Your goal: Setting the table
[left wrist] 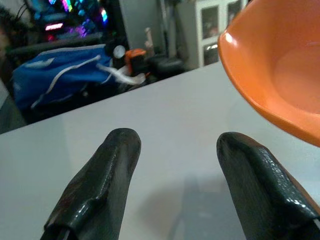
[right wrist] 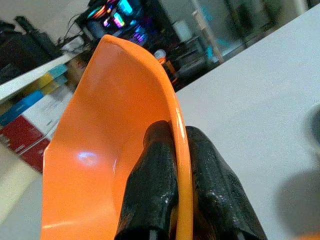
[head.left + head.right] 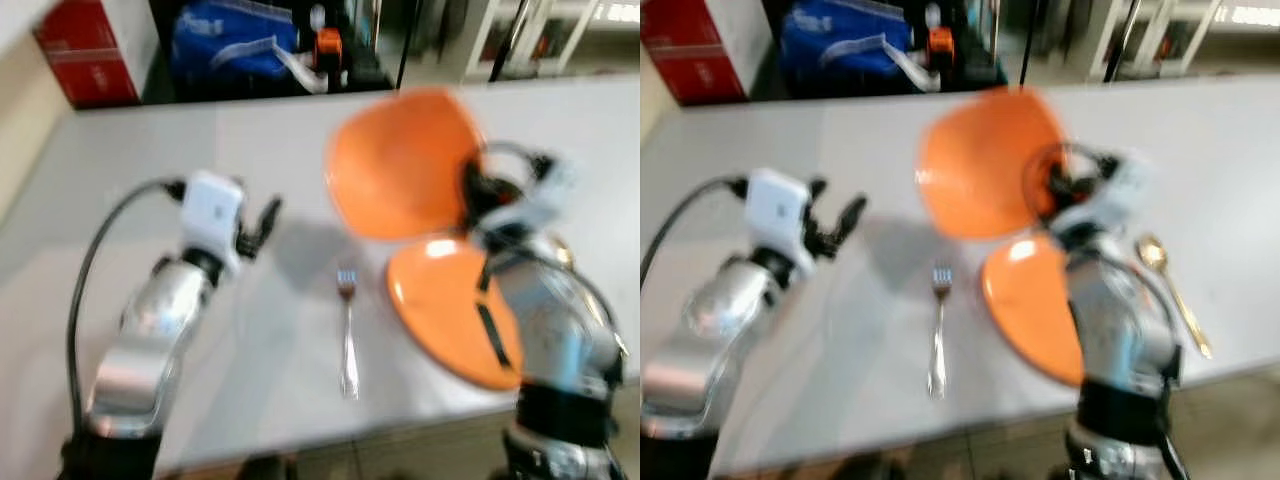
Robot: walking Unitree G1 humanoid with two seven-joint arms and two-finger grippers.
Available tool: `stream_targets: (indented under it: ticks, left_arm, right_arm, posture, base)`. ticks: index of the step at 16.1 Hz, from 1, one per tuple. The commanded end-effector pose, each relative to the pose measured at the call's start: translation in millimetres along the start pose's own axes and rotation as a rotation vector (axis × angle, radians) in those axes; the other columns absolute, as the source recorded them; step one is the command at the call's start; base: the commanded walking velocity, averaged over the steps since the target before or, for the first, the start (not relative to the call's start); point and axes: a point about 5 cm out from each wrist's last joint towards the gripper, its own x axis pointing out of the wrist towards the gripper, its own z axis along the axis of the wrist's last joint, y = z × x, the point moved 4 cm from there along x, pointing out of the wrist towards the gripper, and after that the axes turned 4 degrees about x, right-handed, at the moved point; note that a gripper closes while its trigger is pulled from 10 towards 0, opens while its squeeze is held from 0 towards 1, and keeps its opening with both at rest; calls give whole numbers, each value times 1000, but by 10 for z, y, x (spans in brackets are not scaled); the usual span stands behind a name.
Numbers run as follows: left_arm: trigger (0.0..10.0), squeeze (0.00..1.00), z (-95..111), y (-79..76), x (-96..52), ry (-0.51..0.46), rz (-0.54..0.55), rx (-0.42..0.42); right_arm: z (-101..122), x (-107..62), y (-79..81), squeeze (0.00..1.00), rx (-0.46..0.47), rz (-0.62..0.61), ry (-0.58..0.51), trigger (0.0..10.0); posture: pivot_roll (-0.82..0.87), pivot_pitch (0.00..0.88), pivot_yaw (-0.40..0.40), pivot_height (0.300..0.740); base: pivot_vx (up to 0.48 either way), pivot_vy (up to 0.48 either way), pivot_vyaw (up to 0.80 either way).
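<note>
Fork [image 3: 347,330] beside orange plate [image 3: 445,315]; gold spoon [image 3: 1170,290] just right.

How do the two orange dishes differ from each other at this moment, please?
The orange bowl is held off the table, tilted, its rim pinched in the right claw; the orange plate lies flat on the table. The bowl is deep, the plate shallow. Both share one bright orange colour.

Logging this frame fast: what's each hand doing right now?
Left hand: open, empty, above the table.
Right hand: shut on the bowl rim, holding it up over the plate.
</note>
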Motion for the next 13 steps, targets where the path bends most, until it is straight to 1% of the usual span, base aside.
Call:
stream_targets:
  ticks: [1, 2, 3, 4, 5, 7, 8, 10, 12, 13]
  left_arm:
    - [10000, 0, 22, -128, 45, -13, -63, -3]
    - [10000, 0, 21, -184, 47, -17, -101, -5]
    - [10000, 0, 30, -303, 33, -30, -183, -22]
    - [10000, 0, 35, -359, 13, -35, -220, -28]
    - [10000, 0, 38, -363, 6, -37, -219, -29]
    - [10000, 0, 36, -372, -8, -38, -222, -29]
    - [10000, 0, 38, -404, -30, -40, -241, -30]
    - [10000, 0, 43, -442, -70, -43, -276, -37]
    - [10000, 0, 57, -466, -91, -48, -300, -52]
    - [10000, 0, 83, -509, -105, -52, -318, -51]
  right_arm:
    - [141, 31, -125, 0, -22, -44, -42, 10000]
    - [132, 80, -173, 0, -33, -65, -28, 10000]
    - [139, 213, -249, 0, -26, -93, -15, 10000]
    - [149, 307, -298, 0, 8, -105, -12, 10000]
    - [142, 379, -347, 0, 33, -120, -2, 10000]
    - [124, 444, -411, 0, 42, -145, 19, 10000]
    - [109, 511, -484, 0, 49, -164, 46, 10000]
    - [86, 591, -585, 0, 88, -197, 75, 10000]
    - [72, 661, -594, 0, 91, -194, 88, 10000]
    - [79, 738, -583, 0, 83, -192, 94, 10000]
  posture:
    - [44, 54, 9, 740]
    - [41, 54, 10, 740]
    - [36, 52, -1, 740]
    - [37, 49, -9, 740]
    - [39, 49, -13, 740]
    - [45, 44, -25, 740]
    - [58, 40, -41, 740]
    - [61, 35, -47, 740]
    - [63, 49, -42, 740]
    - [72, 60, -47, 740]
  base:
    - [0, 0, 0]
    - [0, 0, 0]
    - [0, 0, 0]
    - [0, 0, 0]
    - [0, 0, 0]
    - [0, 0, 0]
    - [0, 0, 0]
    - [0, 0, 0]
    - [0, 0, 0]
    - [0, 0, 0]
